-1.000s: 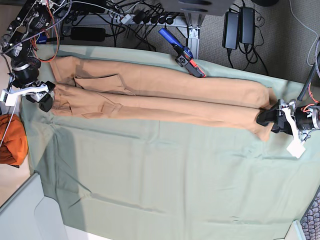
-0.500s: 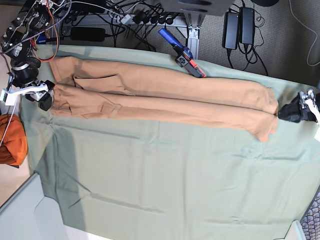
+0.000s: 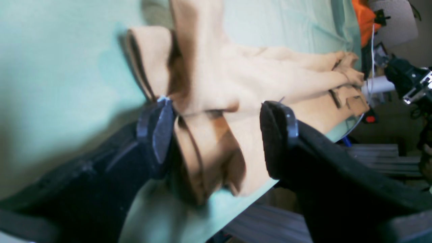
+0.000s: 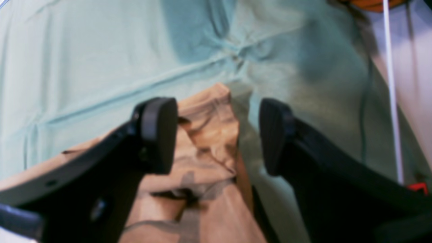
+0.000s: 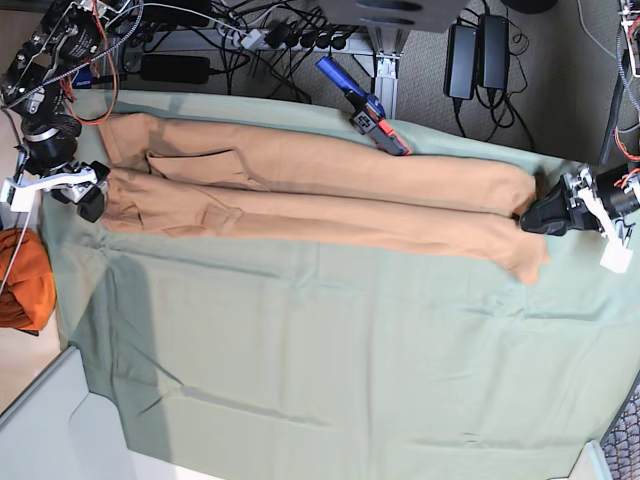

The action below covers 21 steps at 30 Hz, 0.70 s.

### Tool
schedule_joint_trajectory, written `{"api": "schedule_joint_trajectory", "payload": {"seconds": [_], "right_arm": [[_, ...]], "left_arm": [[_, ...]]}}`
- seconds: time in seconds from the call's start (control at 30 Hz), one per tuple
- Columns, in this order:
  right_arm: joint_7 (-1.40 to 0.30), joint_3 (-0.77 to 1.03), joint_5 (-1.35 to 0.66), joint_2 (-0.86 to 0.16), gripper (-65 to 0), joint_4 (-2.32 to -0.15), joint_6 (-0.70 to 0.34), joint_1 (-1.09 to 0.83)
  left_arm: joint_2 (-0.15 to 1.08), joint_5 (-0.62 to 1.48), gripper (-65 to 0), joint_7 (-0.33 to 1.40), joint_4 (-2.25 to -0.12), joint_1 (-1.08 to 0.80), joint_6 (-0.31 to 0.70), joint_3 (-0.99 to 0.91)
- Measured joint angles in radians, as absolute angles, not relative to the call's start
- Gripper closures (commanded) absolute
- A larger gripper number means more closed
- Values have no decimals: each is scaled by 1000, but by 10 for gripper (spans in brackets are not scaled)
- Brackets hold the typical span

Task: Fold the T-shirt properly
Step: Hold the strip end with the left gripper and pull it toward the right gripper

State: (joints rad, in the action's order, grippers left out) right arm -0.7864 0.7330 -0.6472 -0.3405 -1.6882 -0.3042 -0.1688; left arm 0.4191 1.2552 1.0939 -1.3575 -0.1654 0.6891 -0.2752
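While both pairs of jaws stood wide apart and gripped nothing, each straddled an end of the T-shirt (image 5: pixel 330 195); the left gripper (image 3: pixel 216 141) had the bunched hem end between its open pads, and the right gripper (image 4: pixel 217 135) hung over the corner at the opposite end, cloth showing between and below its fingers. Outward from there, the garment lay as a long narrow band on the pale green sheet (image 5: pixel 330 350), its long axis running from one gripper to the other across the table; each arm was therefore nearest its own end. Any coming fold would probably bring one end along that axis toward the other. An orange cloth bundle (image 5: pixel 25 280) sat beyond the sheet's edge.
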Motion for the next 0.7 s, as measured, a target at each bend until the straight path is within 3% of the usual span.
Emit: {"api": "schedule_joint_trajectory", "payload": {"seconds": [0.4, 0.47, 0.53, 0.6, 0.63, 0.7], "right_arm": [[-787, 733, -650, -340, -382, -1688, -305, -169], [-786, 733, -651, -340, -382, -1688, -304, -169], [-786, 733, -651, -340, -382, -1688, -305, -169], [-786, 733, -651, -340, -382, -1688, -305, -169], [-787, 733, -650, -340, -382, -1688, -305, -169], [-787, 733, -651, -340, -382, -1688, -305, -169]], "left_arm": [[320, 1178, -419, 1018, -1357, -152, 690, -279], [311, 1173, -327, 1011, -1357, -152, 689, -279], [302, 1131, -159, 1013, -1357, -146, 689, -279], [295, 1108, -40, 996, -1357, -142, 690, -278], [294, 1096, 0, 990, -1357, -141, 689, -278], [294, 1090, 0, 987, -1357, -140, 689, -278]]}}
